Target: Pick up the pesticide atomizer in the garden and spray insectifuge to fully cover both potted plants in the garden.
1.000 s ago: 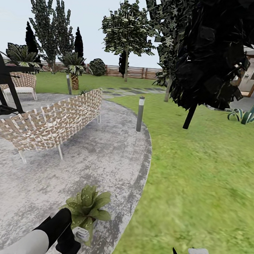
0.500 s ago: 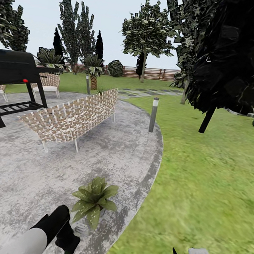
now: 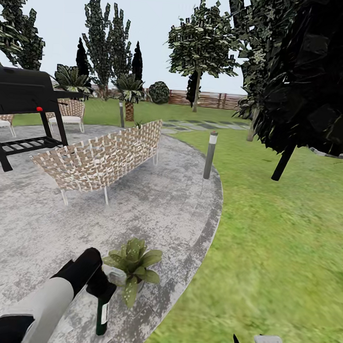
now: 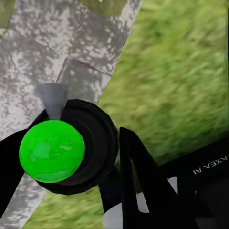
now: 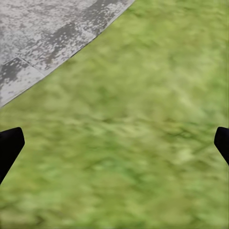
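The patio is mottled grey and white stone, the lawn beside it green. On the patio, the potted plant has pale-speckled green leaves. The pesticide atomizer is dark green with a white band.

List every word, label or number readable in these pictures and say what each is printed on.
"AXEA AI", white letters seen upside down and cut off at the picture's edge, on the black body of the left gripper in the left wrist view.
The white band on the atomizer in the head view is too small to read.
No other text shows.
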